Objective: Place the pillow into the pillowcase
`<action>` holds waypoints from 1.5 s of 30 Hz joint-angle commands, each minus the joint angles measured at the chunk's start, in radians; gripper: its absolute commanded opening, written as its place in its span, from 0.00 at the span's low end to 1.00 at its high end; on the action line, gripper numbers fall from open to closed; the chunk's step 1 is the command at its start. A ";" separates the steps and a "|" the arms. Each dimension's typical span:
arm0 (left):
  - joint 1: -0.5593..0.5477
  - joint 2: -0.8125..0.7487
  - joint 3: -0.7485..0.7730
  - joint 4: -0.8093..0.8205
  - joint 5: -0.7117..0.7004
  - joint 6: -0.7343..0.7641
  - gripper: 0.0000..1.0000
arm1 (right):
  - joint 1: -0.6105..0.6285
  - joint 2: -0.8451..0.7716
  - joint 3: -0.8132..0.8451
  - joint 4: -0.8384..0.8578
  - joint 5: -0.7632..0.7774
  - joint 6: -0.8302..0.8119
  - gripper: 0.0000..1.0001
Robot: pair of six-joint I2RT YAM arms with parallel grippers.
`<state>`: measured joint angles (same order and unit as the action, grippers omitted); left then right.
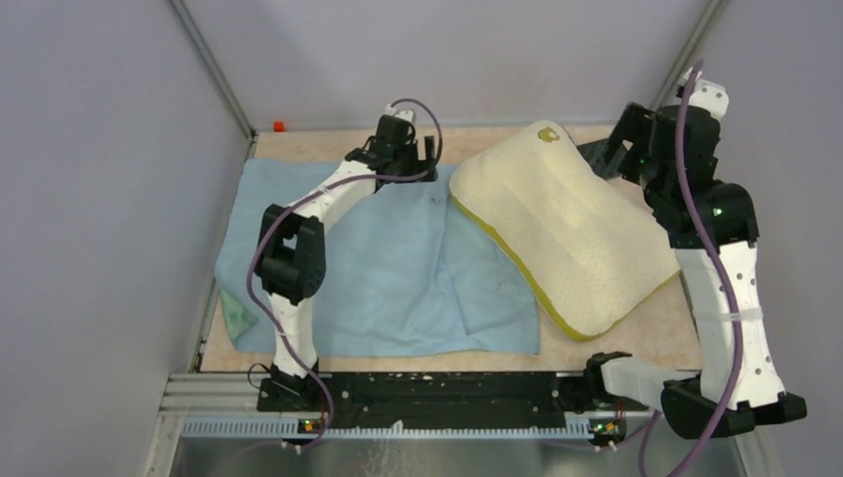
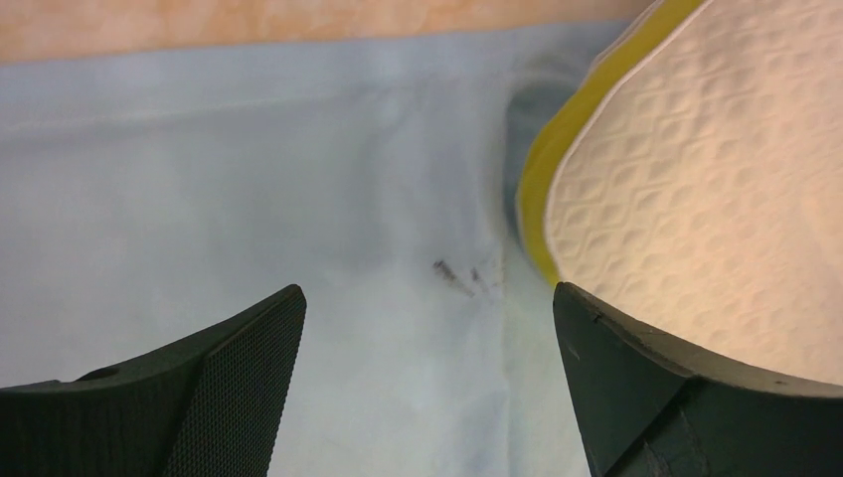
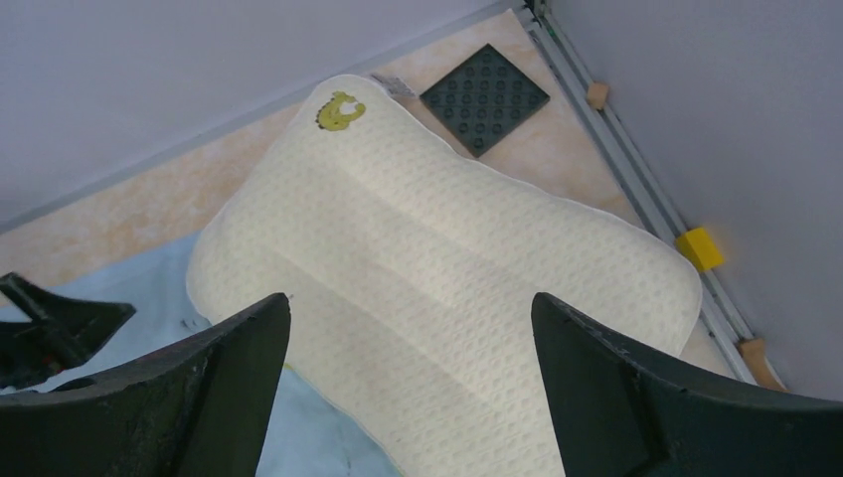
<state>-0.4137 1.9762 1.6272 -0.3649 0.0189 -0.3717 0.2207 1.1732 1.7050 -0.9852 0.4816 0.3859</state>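
Pillow [image 1: 562, 224] on the table's [image 1: 646, 338] right half, its left edge overlapping the pillowcase [image 1: 398, 268] spread flat on the left half, not yet inside. Left gripper [image 2: 427, 298] and right gripper [image 3: 410, 303] gape, holding nothing. Next probably: pinch the case's edge open.

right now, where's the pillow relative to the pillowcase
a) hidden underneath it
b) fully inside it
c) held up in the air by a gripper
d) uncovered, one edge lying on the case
d: the pillow lies fully uncovered, its yellow-banded edge resting on the right part of the flat pillowcase, the rest on the table.
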 commanded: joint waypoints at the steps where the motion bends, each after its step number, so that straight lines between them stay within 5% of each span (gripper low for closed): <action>1: -0.051 0.075 0.177 0.079 0.012 0.018 0.99 | 0.003 0.052 -0.100 0.136 -0.146 -0.003 0.90; 7: -0.120 0.236 0.391 0.124 -0.064 0.133 0.99 | -0.004 0.181 -0.279 0.384 -0.263 0.031 0.91; 13: -0.157 0.432 0.597 0.137 0.035 0.172 0.99 | -0.017 0.384 -0.409 0.581 -0.290 0.078 0.91; 20: -0.207 0.568 0.669 0.138 0.087 0.169 0.95 | -0.021 0.660 -0.419 0.684 -0.337 0.121 0.85; 23: -0.216 0.576 0.669 0.133 0.094 0.174 0.72 | -0.022 0.711 -0.396 0.677 -0.324 0.134 0.70; 24: -0.220 0.574 0.667 0.133 0.092 0.181 0.61 | -0.024 0.720 -0.382 0.666 -0.321 0.135 0.54; 26: -0.228 0.562 0.668 0.133 0.102 0.189 0.38 | -0.029 0.728 -0.336 0.617 -0.305 0.139 0.01; 29: -0.240 0.517 0.668 0.128 0.099 0.191 0.04 | -0.032 0.698 -0.252 0.532 -0.263 0.131 0.00; 32: -0.255 0.440 0.664 0.106 0.087 0.187 0.00 | -0.032 0.652 -0.150 0.421 -0.215 0.112 0.00; 38: -0.300 0.208 0.513 0.039 0.059 0.095 0.00 | -0.032 0.540 0.007 0.240 -0.161 0.073 0.00; 45: -0.373 -0.132 -0.018 0.149 0.071 -0.055 0.00 | -0.009 0.425 0.004 0.170 -0.155 0.051 0.00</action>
<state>-0.7414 2.0327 1.8473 -0.2279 0.0402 -0.3260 0.2092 1.7168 1.6516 -0.8604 0.2230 0.4633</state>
